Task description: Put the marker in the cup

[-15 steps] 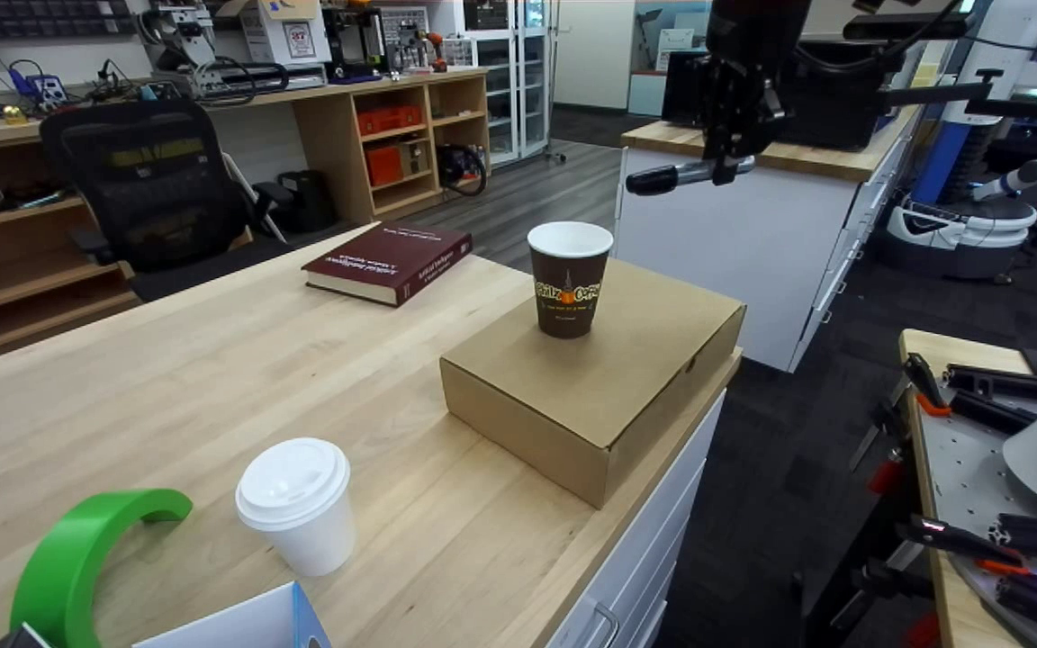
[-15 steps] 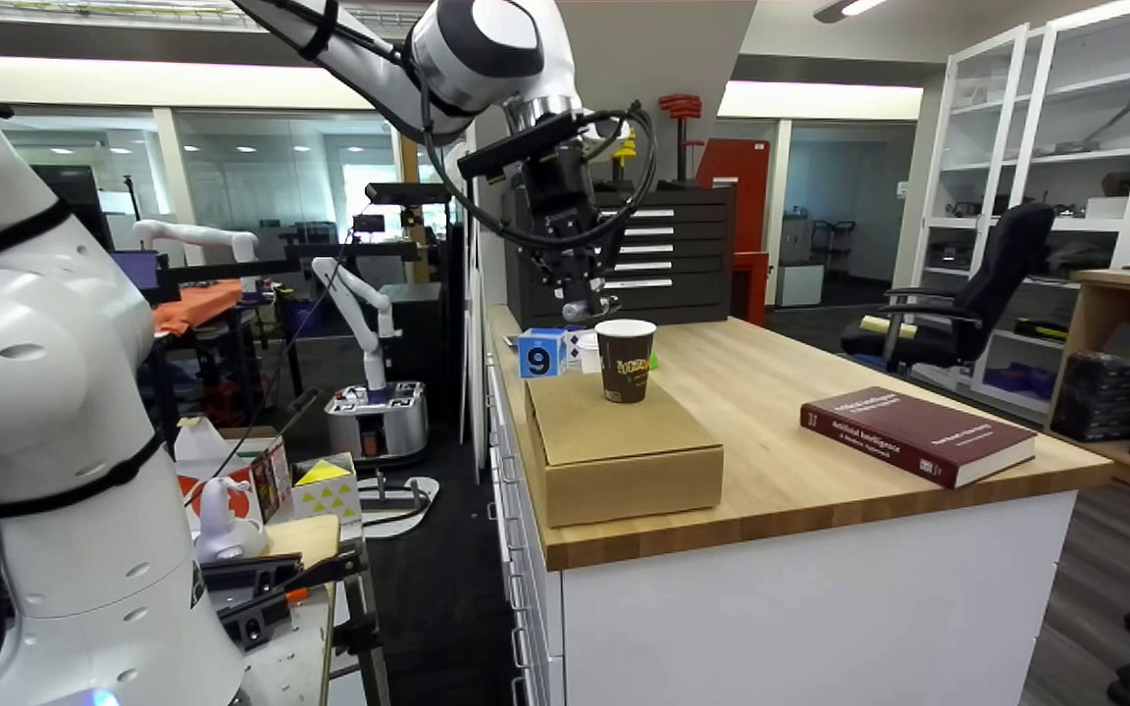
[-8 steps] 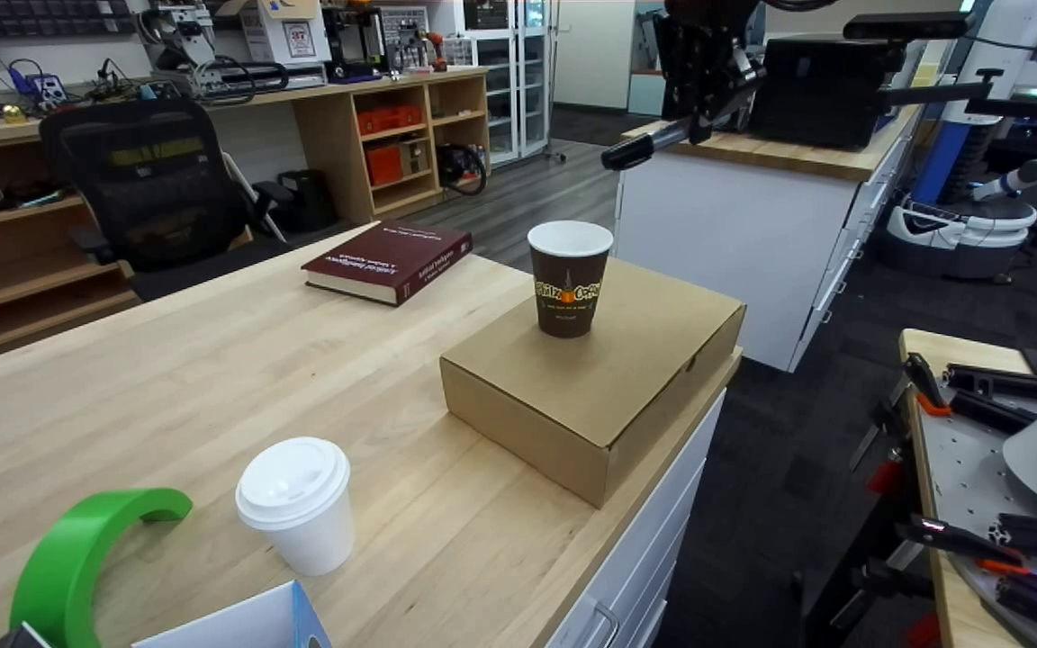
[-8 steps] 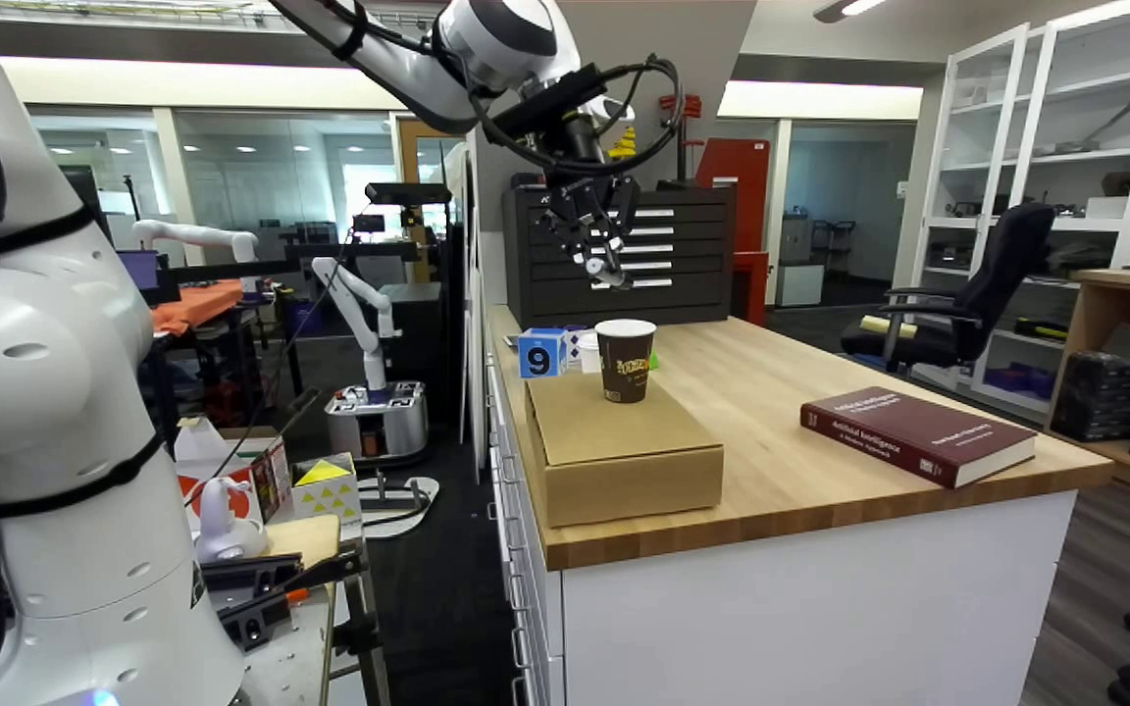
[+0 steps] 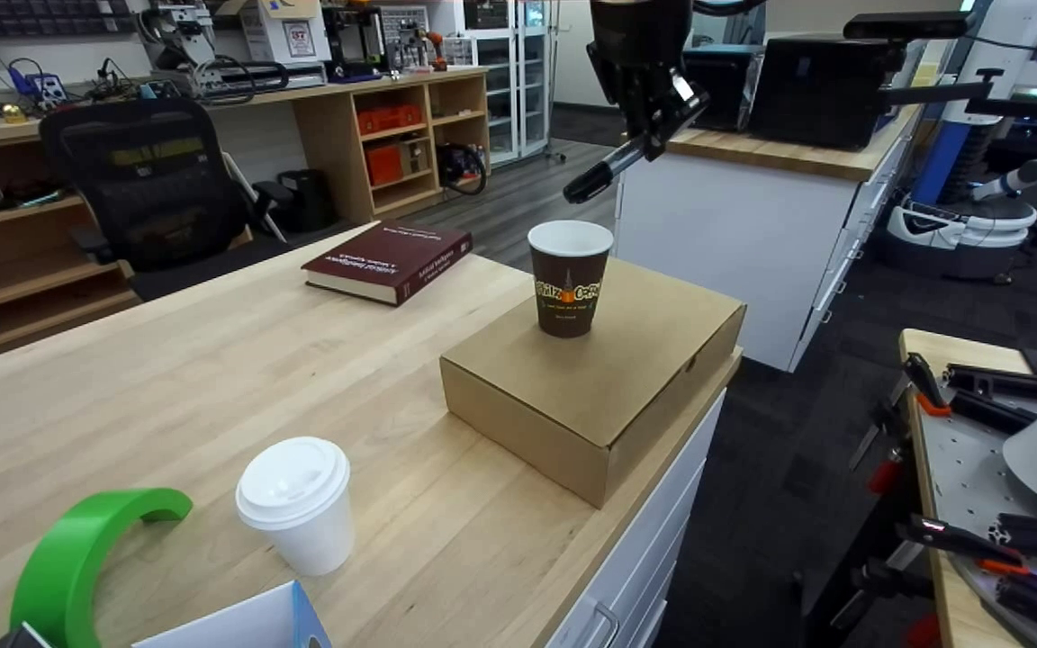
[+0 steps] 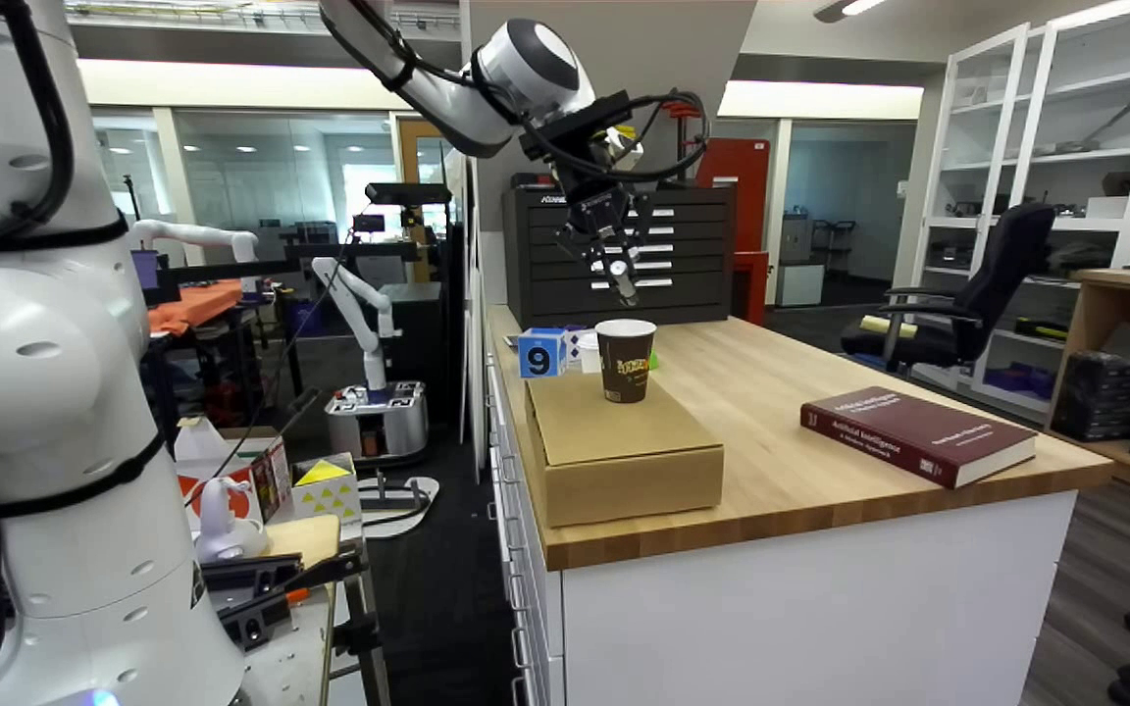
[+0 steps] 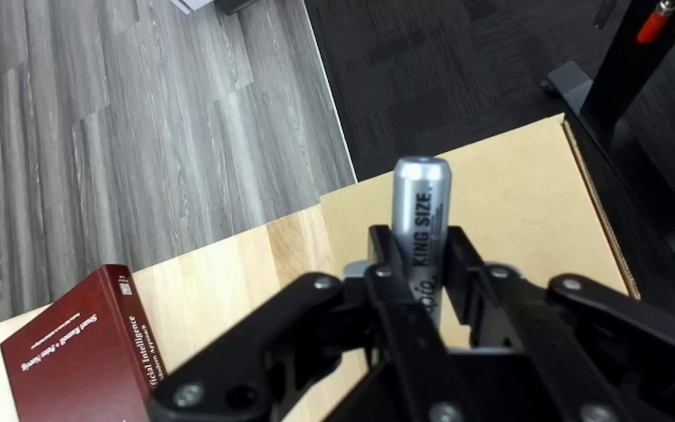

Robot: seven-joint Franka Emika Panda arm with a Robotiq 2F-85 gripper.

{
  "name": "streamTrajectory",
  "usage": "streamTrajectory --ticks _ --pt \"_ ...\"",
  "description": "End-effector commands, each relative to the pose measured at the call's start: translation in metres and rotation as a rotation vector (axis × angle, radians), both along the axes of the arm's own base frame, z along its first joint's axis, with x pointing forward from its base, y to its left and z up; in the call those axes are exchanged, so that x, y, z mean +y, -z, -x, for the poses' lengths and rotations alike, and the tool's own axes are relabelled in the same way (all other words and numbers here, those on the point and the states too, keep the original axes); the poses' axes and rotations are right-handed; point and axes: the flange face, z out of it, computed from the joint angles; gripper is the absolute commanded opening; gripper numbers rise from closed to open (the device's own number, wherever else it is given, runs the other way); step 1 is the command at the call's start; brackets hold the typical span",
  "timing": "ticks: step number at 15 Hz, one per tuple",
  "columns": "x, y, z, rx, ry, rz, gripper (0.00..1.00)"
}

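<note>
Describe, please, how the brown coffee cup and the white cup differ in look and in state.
The brown cup is open at the top; the white cup is closed by a lid. The brown cup has printed words on its side; the white cup shows none on the side in view. The brown cup stands on the cardboard box; the white cup stands directly on the wooden tabletop. Both cups stand upright.

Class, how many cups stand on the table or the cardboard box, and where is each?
2. The brown cup stands on the cardboard box; the white cup stands directly on the table. Others may be hidden or out of frame.
</note>
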Motion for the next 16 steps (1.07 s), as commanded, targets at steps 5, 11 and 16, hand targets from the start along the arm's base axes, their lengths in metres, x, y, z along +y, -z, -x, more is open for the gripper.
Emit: streamTrajectory --ticks 5,11,16 --pt "0.035 0.023 -0.018 0.125 -0.093 0.152 0.06" --pt "0.059 0.052 -0.022 0.192 -0.183 0.236 0.06" --pt "0.072 0.061 -0.025 0.203 -0.232 0.263 0.61"
